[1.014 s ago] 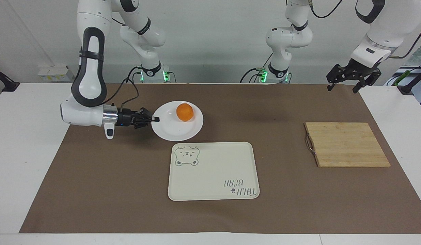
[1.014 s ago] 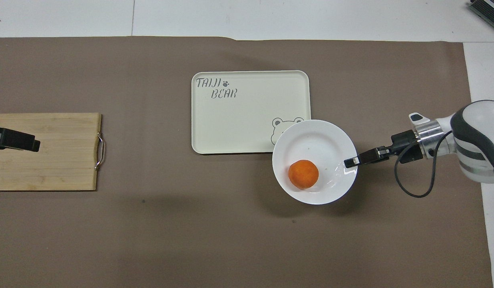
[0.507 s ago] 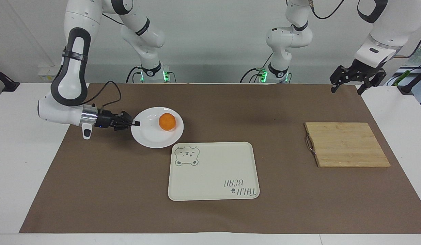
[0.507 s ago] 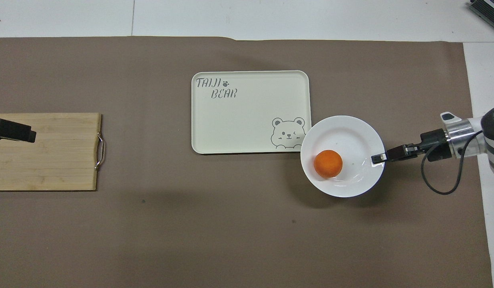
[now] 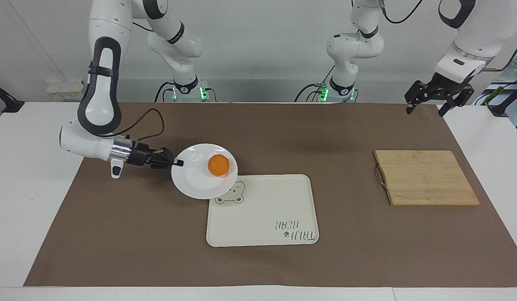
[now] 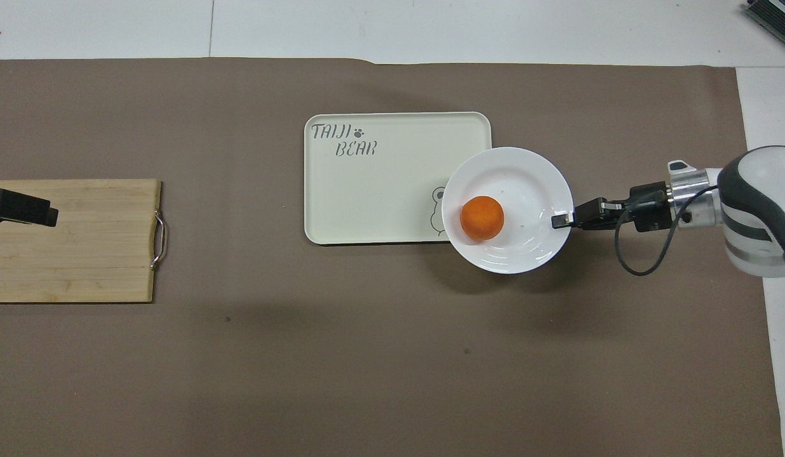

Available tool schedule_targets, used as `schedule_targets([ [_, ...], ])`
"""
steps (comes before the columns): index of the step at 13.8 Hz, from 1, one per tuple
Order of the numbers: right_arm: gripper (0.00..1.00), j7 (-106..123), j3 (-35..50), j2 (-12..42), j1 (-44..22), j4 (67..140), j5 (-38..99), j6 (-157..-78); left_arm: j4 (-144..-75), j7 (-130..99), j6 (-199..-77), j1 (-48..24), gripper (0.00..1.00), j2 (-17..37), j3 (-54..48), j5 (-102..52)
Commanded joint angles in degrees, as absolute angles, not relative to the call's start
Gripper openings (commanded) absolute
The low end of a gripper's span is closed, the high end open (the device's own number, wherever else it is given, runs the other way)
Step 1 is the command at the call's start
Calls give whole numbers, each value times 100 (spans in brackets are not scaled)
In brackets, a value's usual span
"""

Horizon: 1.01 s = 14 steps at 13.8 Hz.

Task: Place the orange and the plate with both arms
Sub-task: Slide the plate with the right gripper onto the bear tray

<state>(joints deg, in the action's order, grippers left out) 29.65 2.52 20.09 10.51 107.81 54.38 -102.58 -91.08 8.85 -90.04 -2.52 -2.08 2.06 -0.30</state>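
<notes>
The plate hangs a little left of centre in the facing view, lifted off the brown mat with its inner edge overlapping the bear corner of the cream tray. The orange sits on the plate, toward the side closest to the tray. In the overhead view the same plate shows right of centre, covering most of the bear drawing, with the orange resting on its tray-side half.

The right gripper comes in slanting downward from the left of the facing view, fingertips pinched together on the plate's rim; from above it meets the rim at the plate's right edge.

The left gripper waits in the upper right of the facing view, raised, its fingers spread apart and holding nothing. Only its dark tip shows at the left edge of the overhead view, over the wooden cutting board.
</notes>
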Motion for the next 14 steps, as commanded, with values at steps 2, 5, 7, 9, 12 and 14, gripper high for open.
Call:
schedule_targets([
  [2,0,2322,290,2294,643,10301,5791,-10580,-9026,896,-8903,-246,100,-176,193,9],
  [5,0,1970,290,2399,133,10283,6089,-11125,-9026,905,-8912,-246,100,-176,193,9],
  [7,0,1978,290,2836,36,9890,6310,-11215,-9026,897,-8912,-246,100,-176,193,9],
  [9,0,1942,299,3110,-201,9590,6450,-11591,-9026,897,-8903,-246,100,-176,193,9],
  [12,0,1942,308,3453,-553,9414,6820,-12048,-9026,896,-8903,-246,100,-176,193,9],
  [14,0,2003,308,3629,-685,9378,6820,-12076,-9026,896,-8903,-246,100,-176,193,9],
])
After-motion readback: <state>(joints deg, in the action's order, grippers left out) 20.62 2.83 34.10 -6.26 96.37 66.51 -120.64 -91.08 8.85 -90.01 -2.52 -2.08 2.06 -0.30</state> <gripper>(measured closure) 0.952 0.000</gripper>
